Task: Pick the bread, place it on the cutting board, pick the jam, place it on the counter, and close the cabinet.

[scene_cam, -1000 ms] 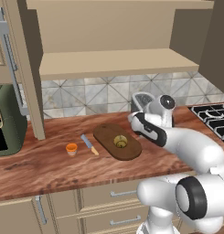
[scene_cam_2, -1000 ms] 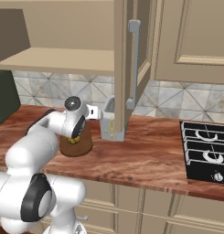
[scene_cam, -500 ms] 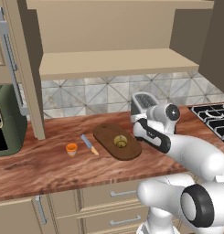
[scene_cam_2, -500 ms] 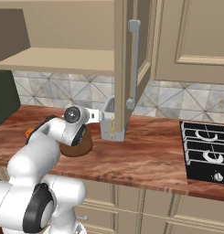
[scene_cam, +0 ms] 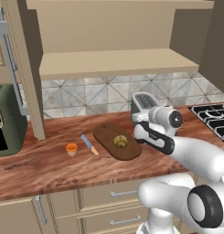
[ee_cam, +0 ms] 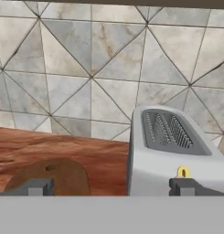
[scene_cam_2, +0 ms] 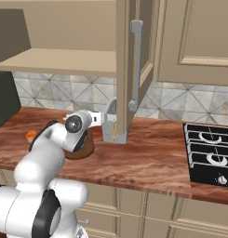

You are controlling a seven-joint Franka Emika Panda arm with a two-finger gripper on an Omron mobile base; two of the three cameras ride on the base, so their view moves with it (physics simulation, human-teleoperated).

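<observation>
The olive-brown bread lies on the dark oval cutting board, which rests on the wood-grain counter. To the board's left, the small orange jam stands on the counter, also visible as the jam behind my arm. The cabinet is open, with a bare shelf and its right door swung out. My gripper hangs open and holds nothing, just right of the board and in front of the toaster. In the hand view the gripper faces the toaster, with the board's end at lower left.
A grey toaster stands by the tiled wall, right beside the hand. A knife lies between jam and board. A green appliance stands at the far left and a stove at the right. The open door's edge hangs near the hand.
My wrist has sunk slightly and the hand has reached a little further toward the toaster. The bread, the jam and the cabinet doors have not moved.
</observation>
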